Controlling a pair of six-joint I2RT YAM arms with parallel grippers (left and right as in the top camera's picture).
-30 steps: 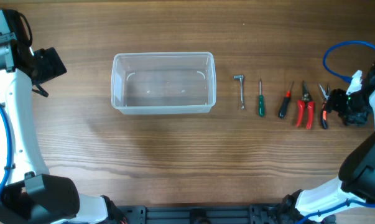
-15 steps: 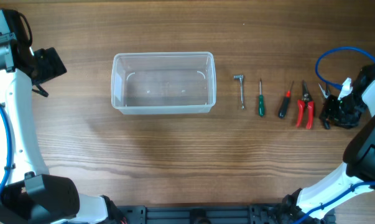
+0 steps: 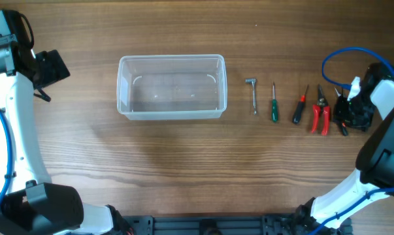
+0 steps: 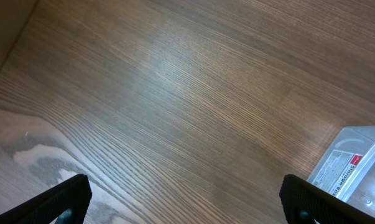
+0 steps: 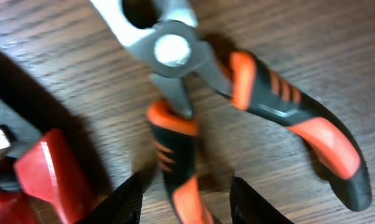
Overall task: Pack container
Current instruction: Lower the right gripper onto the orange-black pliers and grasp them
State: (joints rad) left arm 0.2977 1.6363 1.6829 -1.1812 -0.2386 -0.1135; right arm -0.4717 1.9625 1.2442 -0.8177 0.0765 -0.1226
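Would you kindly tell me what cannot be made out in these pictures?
- Overhead: the right gripper covers most of the orange-and-black pliers.
- Right wrist: its blurred fingers run off the bottom edge, so contact with the pliers is unclear.
- Right wrist: the red-handled tool is cut by the left edge.
- Left wrist: the container is cut by the right edge, its label too small to read.

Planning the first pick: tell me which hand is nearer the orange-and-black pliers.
Right. The right hand is directly over the pliers, straddling one handle; the left hand is far off, past the container.
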